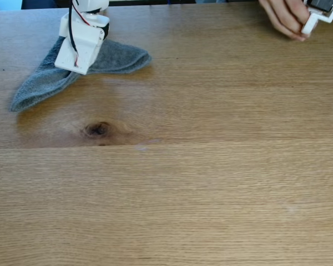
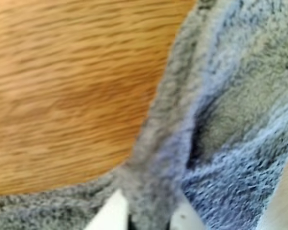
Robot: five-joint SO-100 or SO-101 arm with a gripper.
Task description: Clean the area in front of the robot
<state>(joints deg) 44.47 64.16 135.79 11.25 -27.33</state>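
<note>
Evidently, gripper (image 2: 146,215): fingers pinched on a fold of the grey cloth (image 1: 116,58) — upper left, fixed view.
Reason: picking up the cloth.

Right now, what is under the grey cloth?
The grey cloth lies bunched on the oak tabletop. The gripper pinches a fold of it. Whatever lies beneath the cloth is covered and cannot be seen.

Fixed view: you get even, soft daylight; pale sheen on oak tabletop (image 1: 211,166) near dark knot (image 1: 97,129); faint shadow under grey terry cloth (image 1: 39,83); focus acceptable. Wrist view: bright, strongly blurred; wood grain smeared, cloth (image 2: 230,120) pile soft, white fingertips (image 2: 113,213) unsharp at bottom edge.
</note>
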